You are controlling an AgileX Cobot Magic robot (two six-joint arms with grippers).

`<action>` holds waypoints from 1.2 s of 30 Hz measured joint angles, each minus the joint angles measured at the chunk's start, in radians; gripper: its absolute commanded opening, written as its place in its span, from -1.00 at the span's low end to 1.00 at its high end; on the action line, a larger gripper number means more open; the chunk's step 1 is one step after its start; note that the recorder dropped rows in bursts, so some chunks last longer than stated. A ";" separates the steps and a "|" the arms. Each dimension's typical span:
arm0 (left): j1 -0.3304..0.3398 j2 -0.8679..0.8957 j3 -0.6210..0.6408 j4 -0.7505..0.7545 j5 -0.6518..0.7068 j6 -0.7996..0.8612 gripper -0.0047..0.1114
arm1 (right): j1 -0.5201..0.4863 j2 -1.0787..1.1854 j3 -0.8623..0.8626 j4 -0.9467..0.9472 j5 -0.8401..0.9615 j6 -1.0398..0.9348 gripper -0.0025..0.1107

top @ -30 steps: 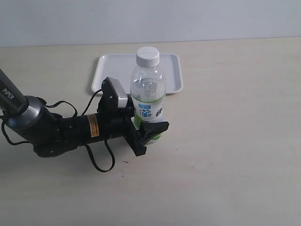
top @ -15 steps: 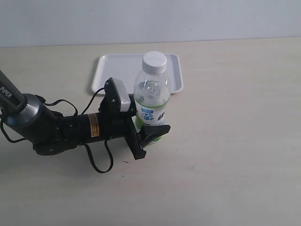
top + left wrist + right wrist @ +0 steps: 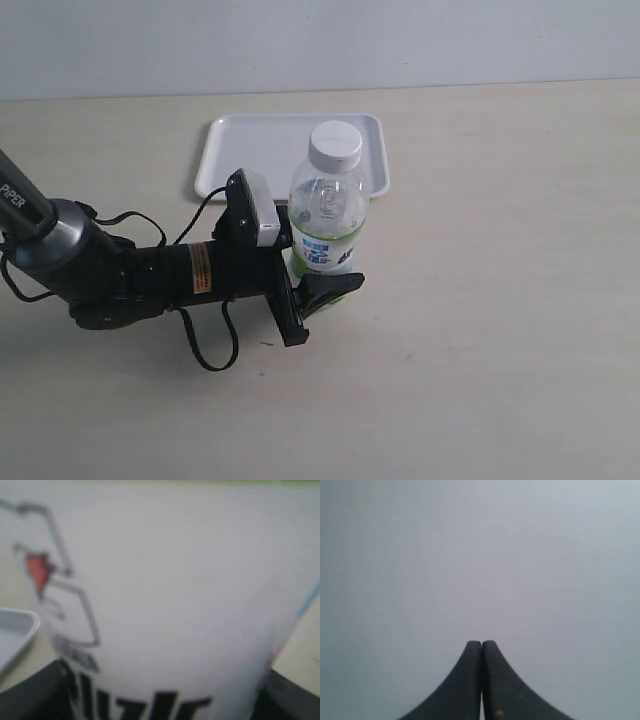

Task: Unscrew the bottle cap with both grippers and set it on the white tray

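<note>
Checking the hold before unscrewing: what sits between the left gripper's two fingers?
The bottle, gripped at its labelled lower part, as the exterior view shows; its label fills the left wrist view. The left gripper is shut on it.

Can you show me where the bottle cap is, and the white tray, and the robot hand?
Cap [image 3: 336, 138]: exterior view, middle of its flat top.
Tray [image 3: 245, 150]: exterior view, bare floor of its left half.
Left gripper [image 3: 322, 302]: exterior view, midway between its fingertips, low on the bottle [image 3: 326, 215].
</note>
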 measured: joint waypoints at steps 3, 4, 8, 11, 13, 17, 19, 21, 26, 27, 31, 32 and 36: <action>0.000 0.000 0.000 0.002 0.000 -0.002 -0.89 | 0.000 0.178 -0.237 0.005 0.040 -0.061 -0.96; 0.000 0.000 0.000 0.002 0.000 -0.002 -0.89 | 0.000 0.247 -0.323 0.006 0.091 -0.088 -0.96; 0.000 0.000 0.000 0.006 0.000 -0.002 -0.89 | 0.000 0.539 -0.698 0.006 0.482 -0.229 -0.96; 0.000 0.000 0.000 0.006 0.000 -0.020 -0.90 | 0.000 0.763 -0.981 0.004 0.857 -0.326 -0.96; 0.000 0.000 0.000 0.006 0.000 -0.036 -0.90 | 0.000 0.918 -1.169 0.002 1.122 -0.360 -0.96; 0.000 0.000 0.000 0.008 0.000 -0.047 -0.90 | 0.000 1.186 -1.468 0.006 1.527 -0.400 -0.96; 0.000 0.000 0.000 0.008 0.000 -0.047 -0.90 | 0.014 1.276 -1.539 0.023 1.592 -0.415 -0.96; 0.000 0.000 0.000 0.008 0.000 -0.049 -0.90 | 0.041 1.318 -1.564 0.031 1.617 -0.431 -0.96; 0.000 0.000 0.000 0.010 0.000 -0.049 -0.90 | 0.167 1.367 -1.572 0.035 1.643 -0.441 -0.96; 0.000 0.000 0.000 0.010 0.000 -0.049 -0.90 | 0.196 1.372 -1.572 0.035 1.645 -0.434 -0.96; 0.000 0.000 0.000 0.010 0.000 -0.051 -0.90 | 0.311 1.396 -1.572 0.031 1.647 -0.417 -0.96; 0.000 0.000 0.000 0.010 0.000 -0.051 -0.90 | 0.335 1.398 -1.567 0.029 1.647 -0.415 -0.96; 0.000 0.000 0.000 0.010 0.000 -0.051 -0.90 | 0.442 1.398 -1.501 -0.026 1.647 -0.378 -0.96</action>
